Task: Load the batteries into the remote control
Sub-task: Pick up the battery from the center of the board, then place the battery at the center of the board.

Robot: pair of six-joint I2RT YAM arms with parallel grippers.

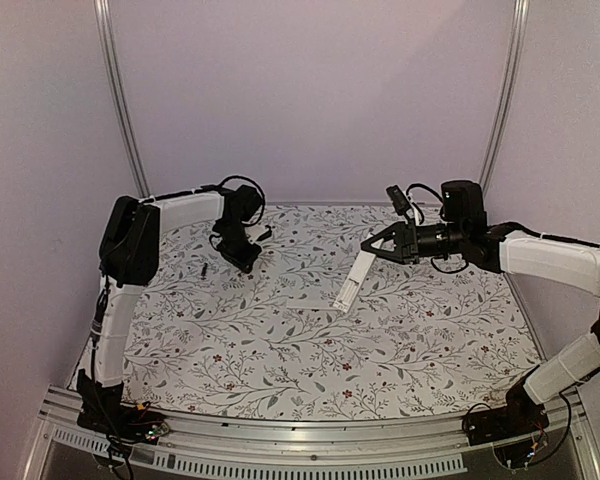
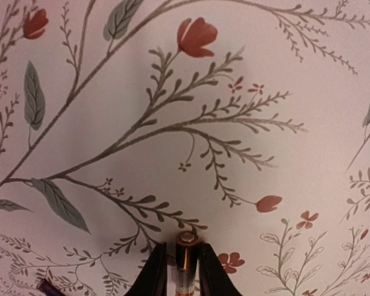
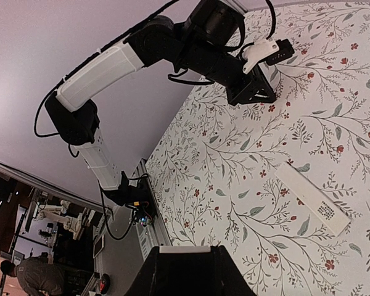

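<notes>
Left gripper (image 2: 182, 250): closed on the sides of the brass battery (image 2: 185, 271), whose long axis runs in line with the fingers, cap end pointing away from the wrist; whether it rests on the counter (image 1: 280, 360) or hangs just above cannot be told. Counter: floral-printed sheet carrying the loose parts. Remote control (image 1: 355, 282): well apart to the right of the left gripper, clamped at its upper end by the narrowly set right gripper (image 1: 375, 248), long axis slanting down from that gripper toward the near-left; its battery bay is visible near the lower end. The coming move likely turns on this: the battery's axis must be brought parallel to the remote's, and the left arm carries it. Flat white cover (image 3: 313, 198): lying on the counter between the two grippers, low enough not to obstruct. Black battery (image 1: 204, 270): loose, just left of the left gripper, outside that path.
</notes>
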